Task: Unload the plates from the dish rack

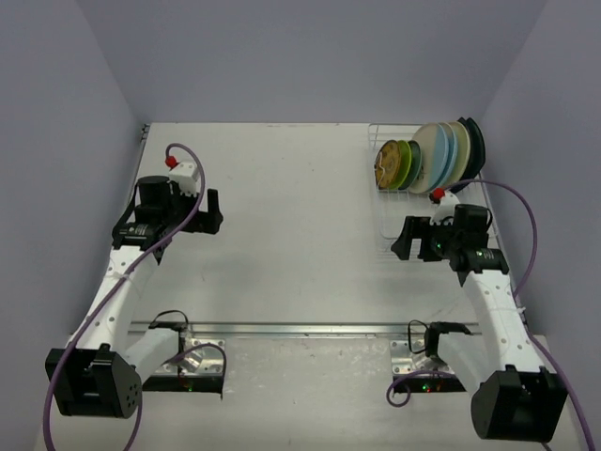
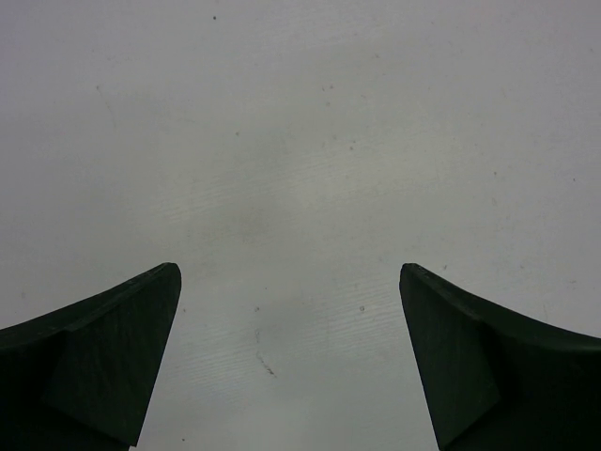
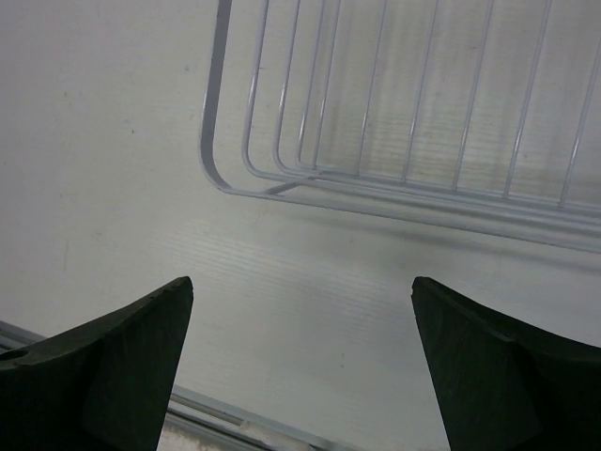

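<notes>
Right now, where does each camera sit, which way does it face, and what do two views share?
Top external: above and behind the bases, looking down; both arms, left tool, right tool, dish rack, plates.
Left wrist: faces bare table; its spread fingers frame it.
Right wrist: faces the dish rack's corner; spread fingers below.
Shared: top and right wrist both show the dish rack.

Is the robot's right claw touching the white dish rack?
Apart. The right wrist view shows the open right claw short of the dish rack, with bare table between them.
</notes>
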Controlling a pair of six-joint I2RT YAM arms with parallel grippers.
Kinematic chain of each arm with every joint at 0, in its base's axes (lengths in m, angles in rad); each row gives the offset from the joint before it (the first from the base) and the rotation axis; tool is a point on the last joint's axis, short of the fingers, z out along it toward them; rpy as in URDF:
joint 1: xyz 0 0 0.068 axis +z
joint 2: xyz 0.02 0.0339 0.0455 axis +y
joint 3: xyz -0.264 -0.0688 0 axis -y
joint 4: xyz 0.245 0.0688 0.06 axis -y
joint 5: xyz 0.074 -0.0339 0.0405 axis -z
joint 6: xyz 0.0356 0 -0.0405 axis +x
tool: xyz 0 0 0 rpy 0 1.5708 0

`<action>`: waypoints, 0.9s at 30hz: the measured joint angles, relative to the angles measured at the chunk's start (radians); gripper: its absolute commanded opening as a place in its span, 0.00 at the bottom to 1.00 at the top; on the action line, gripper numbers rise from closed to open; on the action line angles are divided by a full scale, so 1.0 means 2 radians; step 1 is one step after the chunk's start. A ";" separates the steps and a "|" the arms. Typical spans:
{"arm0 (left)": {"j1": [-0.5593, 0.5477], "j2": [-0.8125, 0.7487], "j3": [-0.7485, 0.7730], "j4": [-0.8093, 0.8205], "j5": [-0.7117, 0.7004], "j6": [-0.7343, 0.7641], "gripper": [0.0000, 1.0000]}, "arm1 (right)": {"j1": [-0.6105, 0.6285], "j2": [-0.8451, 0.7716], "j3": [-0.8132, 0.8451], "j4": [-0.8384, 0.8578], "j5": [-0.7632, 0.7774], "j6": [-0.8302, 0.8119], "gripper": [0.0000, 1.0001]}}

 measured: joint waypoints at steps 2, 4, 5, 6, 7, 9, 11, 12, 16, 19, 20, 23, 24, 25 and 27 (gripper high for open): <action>0.000 0.020 0.010 -0.006 -0.003 0.000 1.00 | 0.001 0.027 0.027 -0.011 0.005 -0.005 0.96; 0.000 0.042 0.027 -0.012 -0.010 0.000 1.00 | 0.003 0.052 0.061 -0.014 0.011 -0.010 0.93; 0.000 0.054 0.037 -0.013 -0.014 0.000 1.00 | 0.005 0.064 0.080 -0.014 0.015 -0.012 0.90; 0.000 0.064 0.047 -0.014 -0.019 0.000 1.00 | 0.007 0.076 0.098 -0.012 0.018 -0.015 0.88; 0.000 0.074 0.056 -0.015 -0.024 0.000 1.00 | 0.009 0.089 0.117 -0.013 0.022 -0.018 0.85; 0.000 0.088 0.070 -0.020 -0.031 -0.001 1.00 | 0.013 0.125 0.166 -0.026 0.030 -0.021 0.78; 0.000 0.092 0.078 -0.022 -0.032 -0.001 0.99 | 0.018 0.171 0.223 -0.028 0.040 -0.021 0.72; 0.000 0.092 0.079 -0.022 -0.032 -0.002 0.98 | 0.020 0.190 0.245 -0.022 0.045 -0.021 0.69; 0.000 0.079 0.081 -0.021 -0.033 -0.005 0.95 | 0.035 0.255 0.319 -0.017 0.075 -0.018 0.58; 0.000 0.060 0.081 -0.018 -0.038 -0.006 0.94 | 0.053 0.309 0.371 -0.010 0.103 -0.015 0.51; 0.000 0.053 0.081 -0.016 -0.041 -0.006 0.94 | 0.058 0.330 0.390 -0.009 0.111 -0.014 0.49; 0.000 0.042 0.081 -0.012 -0.049 -0.006 0.94 | 0.071 0.389 0.437 -0.005 0.131 -0.010 0.44; 0.000 0.041 0.081 -0.011 -0.052 -0.006 0.94 | 0.073 0.407 0.451 -0.007 0.137 -0.008 0.44; 0.000 0.040 0.081 -0.011 -0.054 -0.006 0.95 | 0.073 0.423 0.463 -0.008 0.141 -0.006 0.44; 0.000 0.039 0.081 -0.010 -0.059 -0.004 0.95 | 0.073 0.454 0.483 -0.008 0.153 -0.003 0.44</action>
